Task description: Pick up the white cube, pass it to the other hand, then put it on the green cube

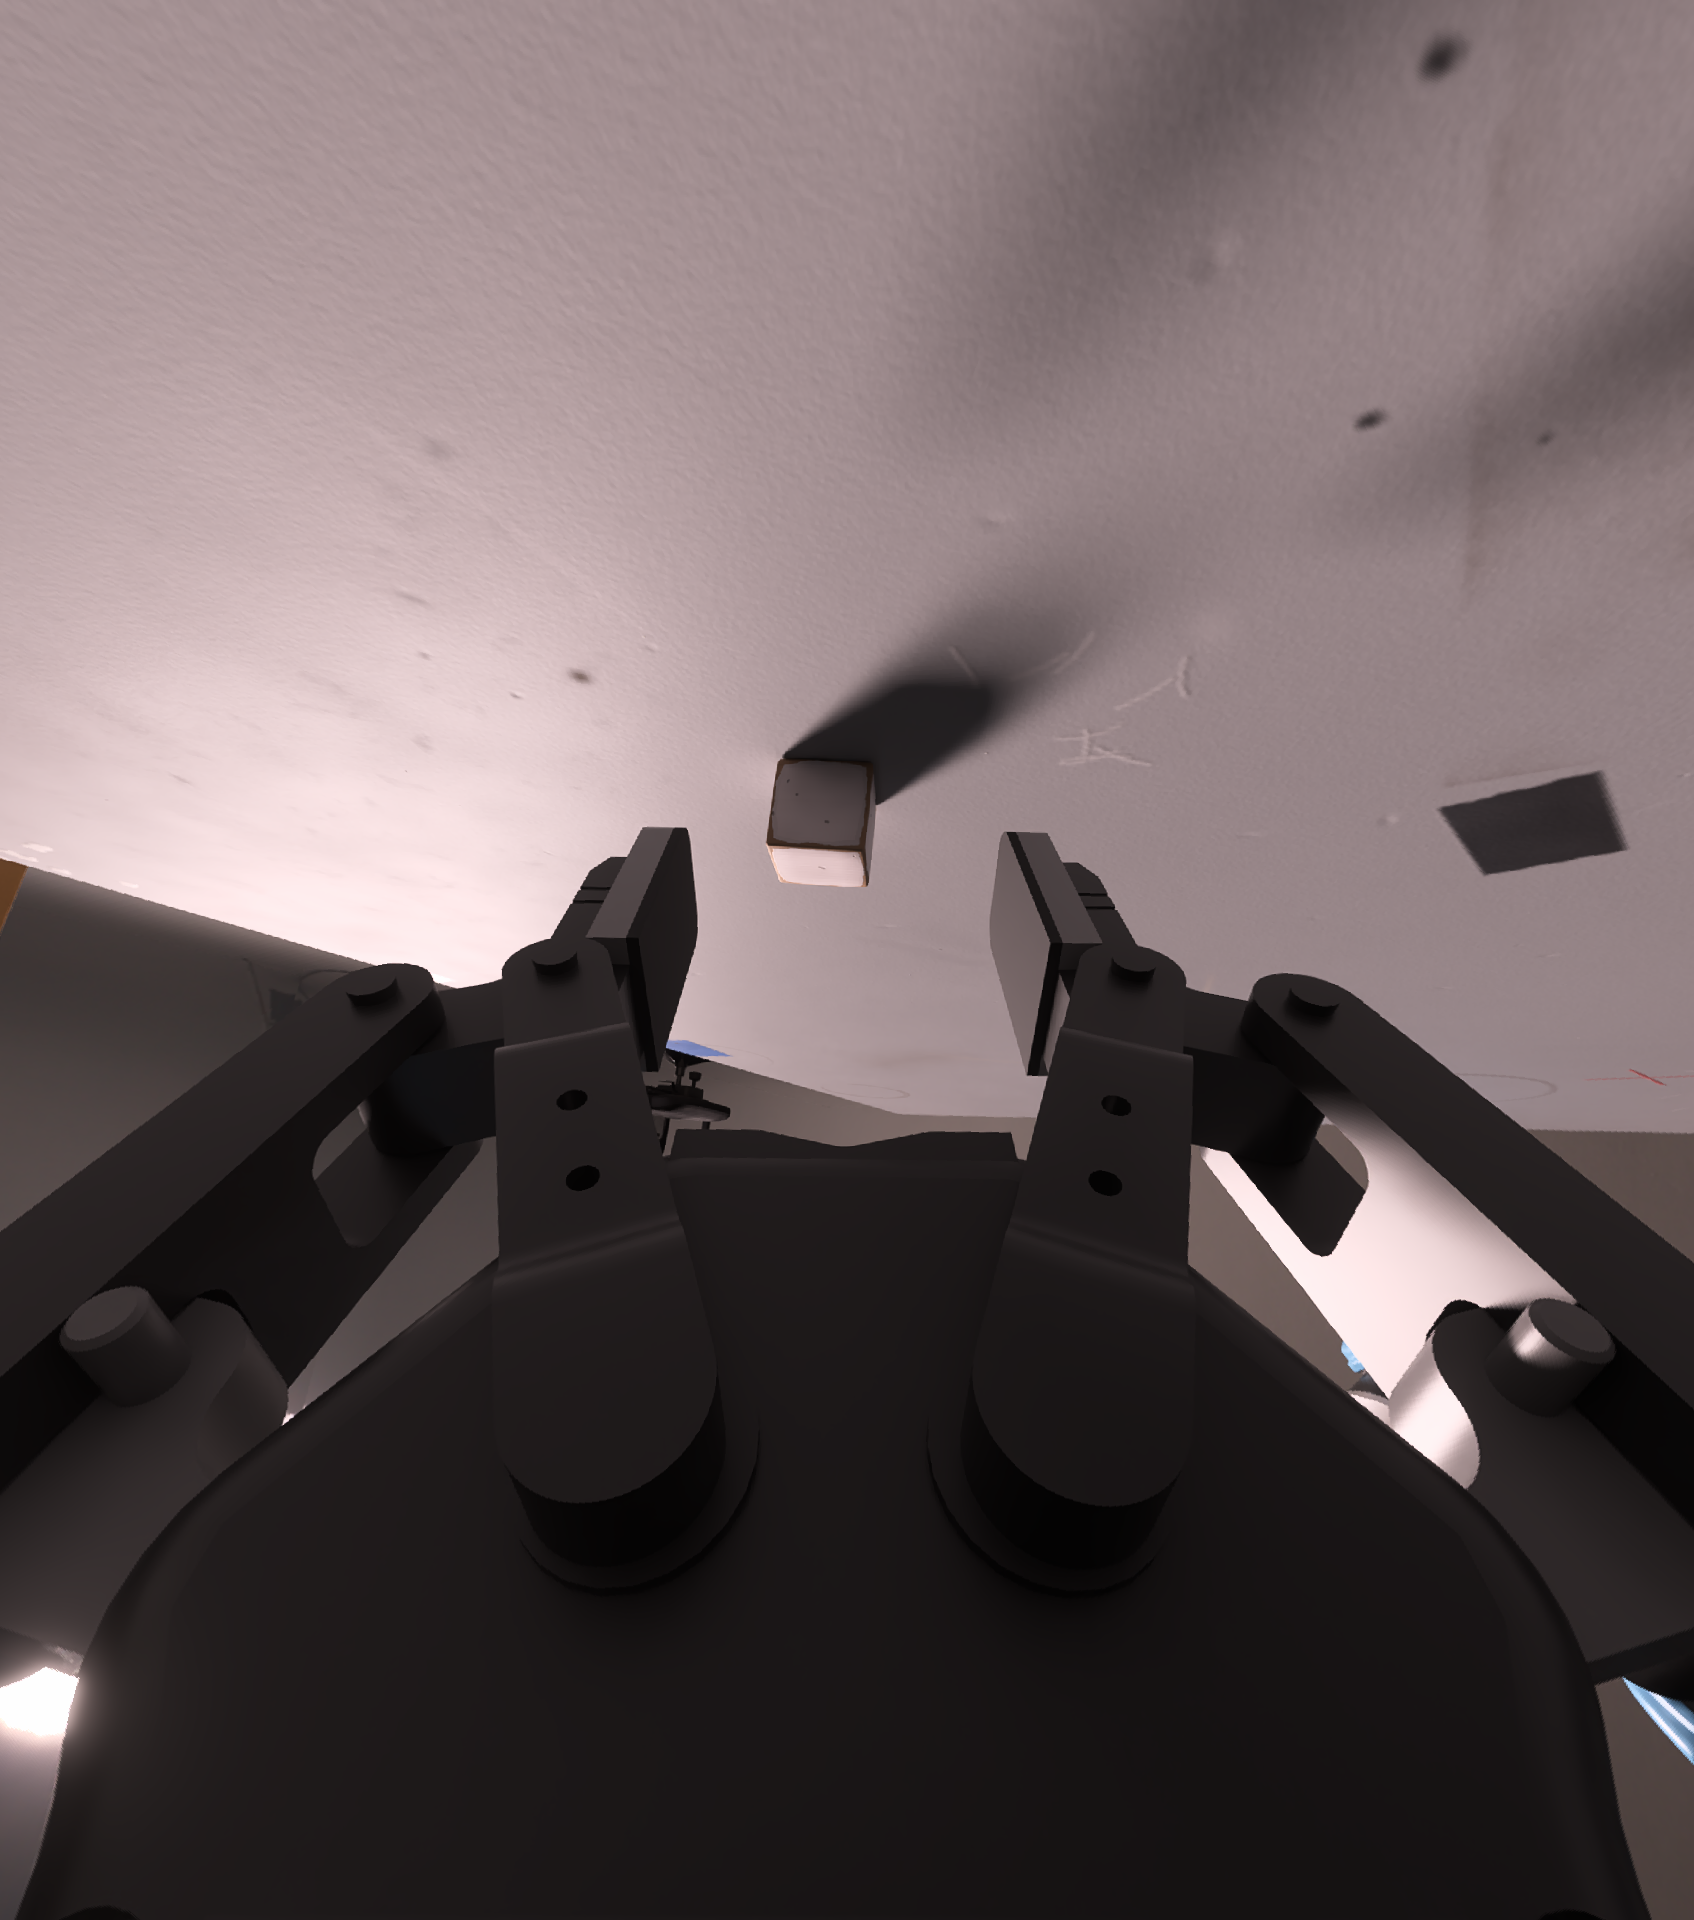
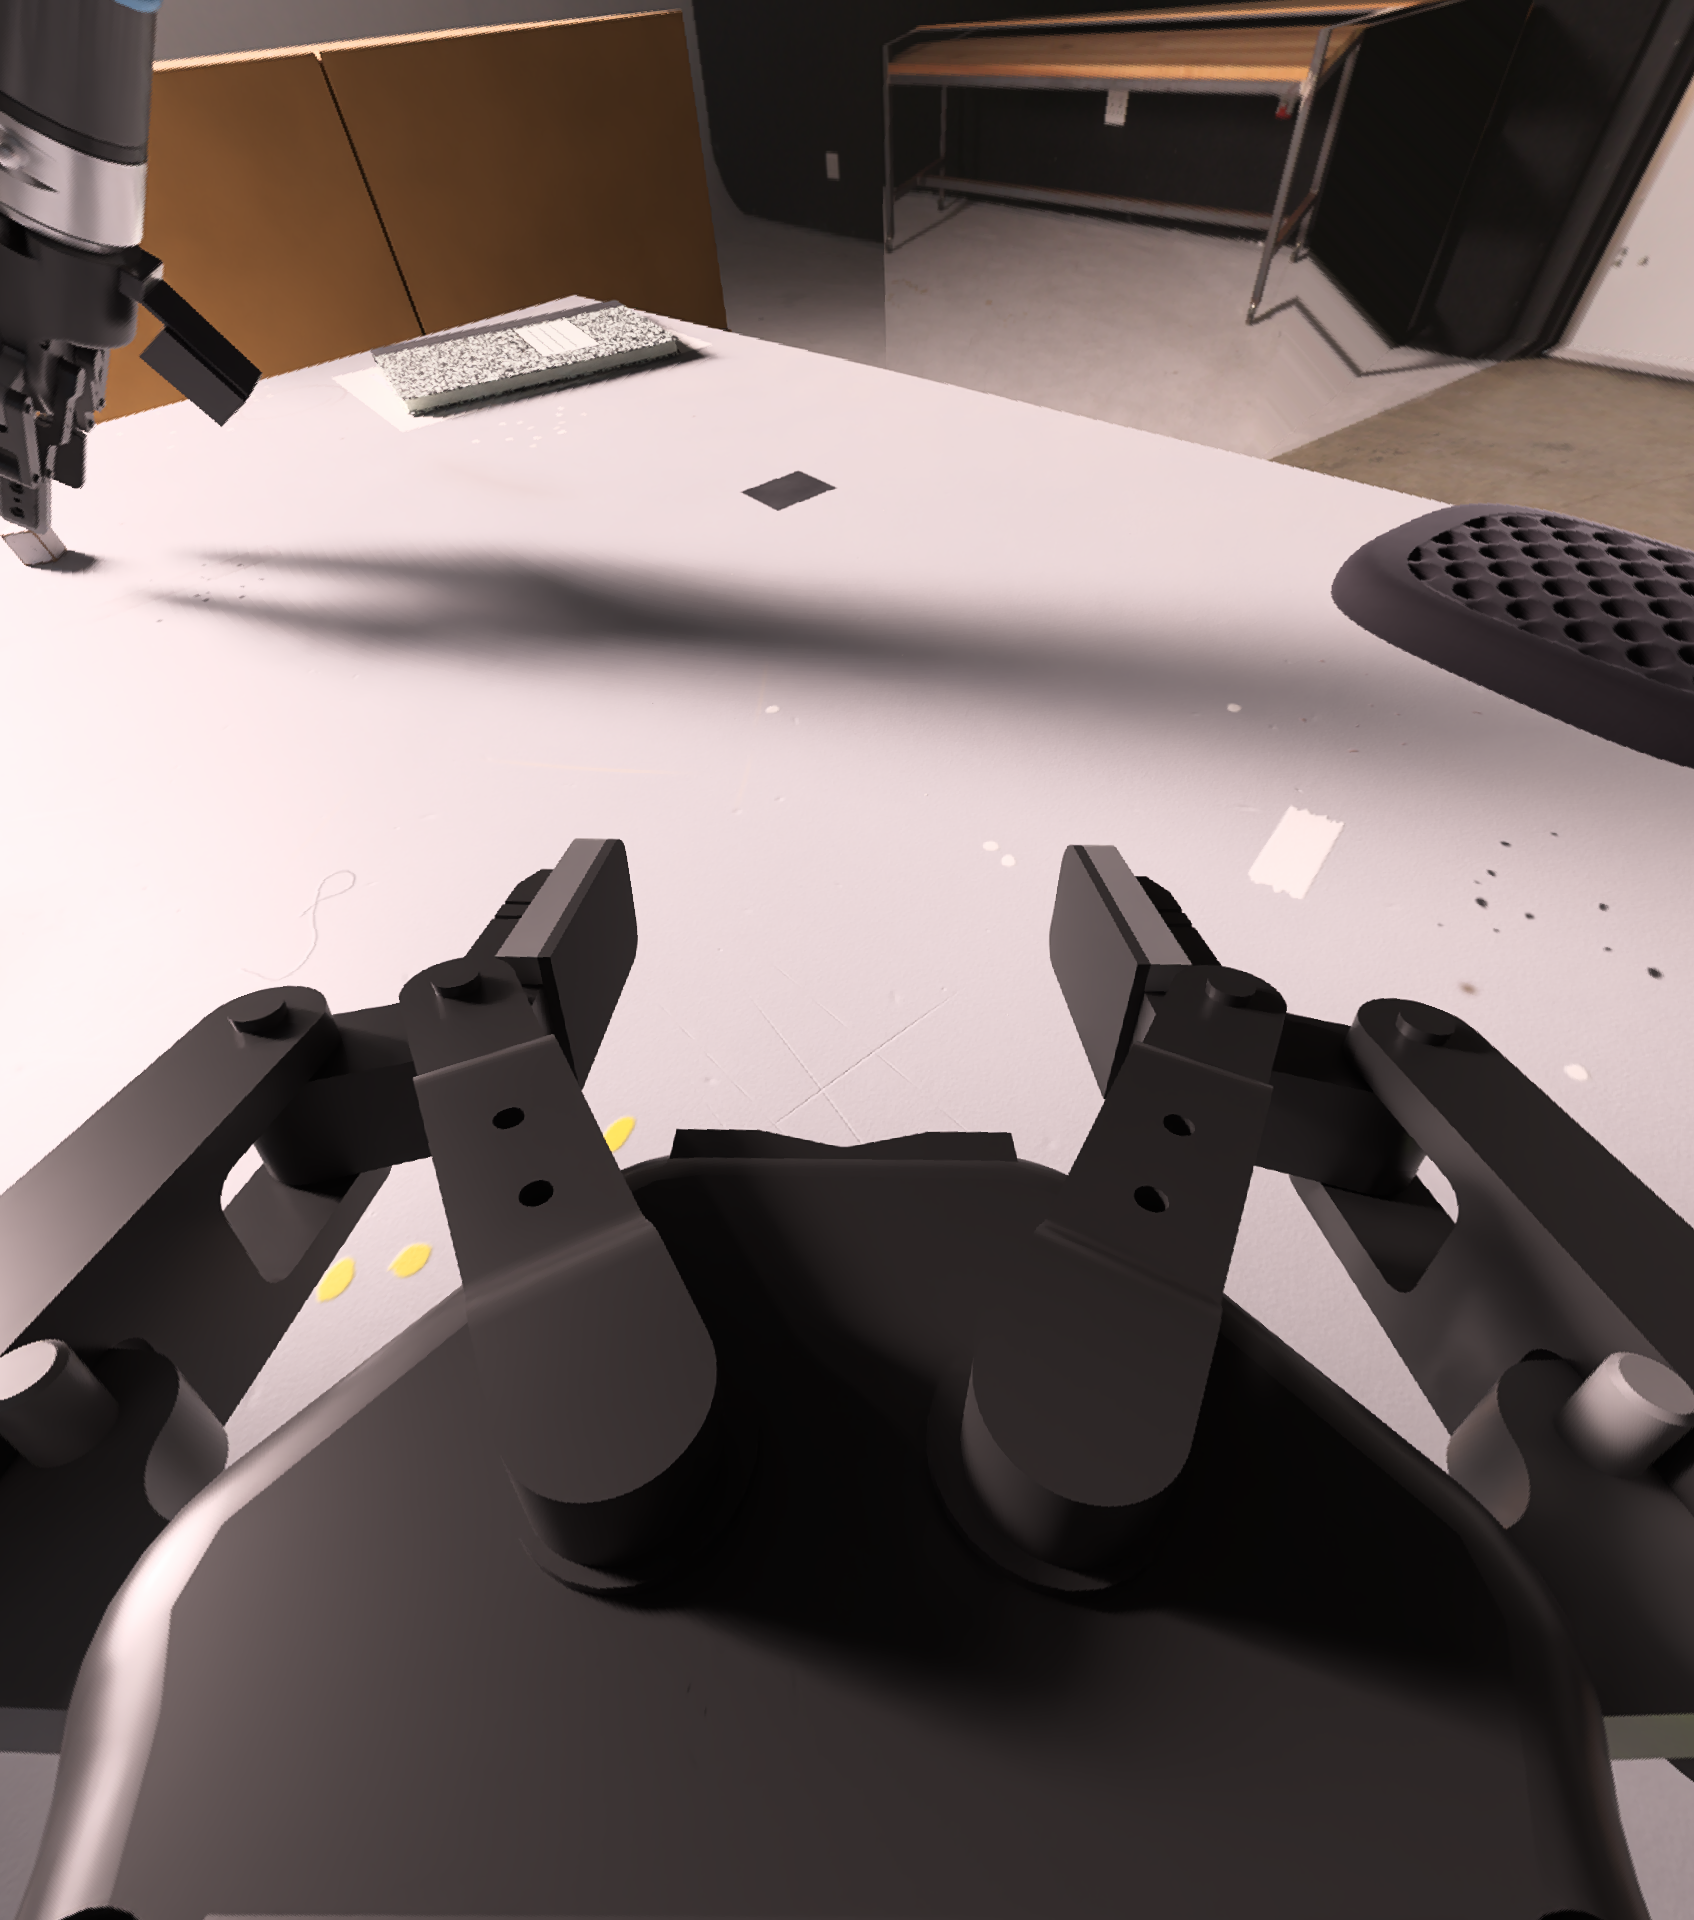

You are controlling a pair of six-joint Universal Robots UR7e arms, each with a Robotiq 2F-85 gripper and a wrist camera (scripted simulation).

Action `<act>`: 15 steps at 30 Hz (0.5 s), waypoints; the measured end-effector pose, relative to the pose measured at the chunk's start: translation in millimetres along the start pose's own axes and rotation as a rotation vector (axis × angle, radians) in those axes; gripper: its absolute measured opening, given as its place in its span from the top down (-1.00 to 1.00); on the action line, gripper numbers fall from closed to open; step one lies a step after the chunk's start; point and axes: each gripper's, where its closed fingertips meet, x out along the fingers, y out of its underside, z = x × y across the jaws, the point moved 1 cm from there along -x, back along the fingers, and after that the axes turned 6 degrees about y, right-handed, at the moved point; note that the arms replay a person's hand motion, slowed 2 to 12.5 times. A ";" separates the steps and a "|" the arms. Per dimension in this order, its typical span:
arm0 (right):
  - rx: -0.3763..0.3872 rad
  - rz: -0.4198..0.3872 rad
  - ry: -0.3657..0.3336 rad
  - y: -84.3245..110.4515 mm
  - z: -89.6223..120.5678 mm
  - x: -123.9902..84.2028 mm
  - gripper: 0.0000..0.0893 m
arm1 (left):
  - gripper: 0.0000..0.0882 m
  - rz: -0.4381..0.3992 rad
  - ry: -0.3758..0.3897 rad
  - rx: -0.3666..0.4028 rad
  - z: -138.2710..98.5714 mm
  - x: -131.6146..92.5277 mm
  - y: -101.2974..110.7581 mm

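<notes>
2 claws gape empty; left claw point(image 1: 838, 868) sits roughly centred over white cube point(image 1: 819, 821) mid-frame

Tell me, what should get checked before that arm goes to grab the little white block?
1. Left gripper open: ok.
2. White cube resting on the table, free of both fingers: ok.
3. Cube centred in the gap: ok.
4. Right gripper open for the handover: ok.
5. Green cube in sight: not ok, neither view shows it.
6. Fingers low enough around the cube: cannot tell.
</notes>
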 end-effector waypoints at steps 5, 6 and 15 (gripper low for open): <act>-0.001 0.001 0.000 0.1 0.0 0.1 -0.58 | -0.16 0.017 0.002 -0.002 1.2 0.7 0.3; -0.001 0.001 0.000 0.2 0.0 0.1 -0.58 | -0.16 0.020 0.003 -0.003 1.4 0.9 0.4; -0.003 0.003 -0.001 0.5 0.4 0.3 -0.58 | -0.15 0.052 0.009 -0.010 3.3 3.0 1.7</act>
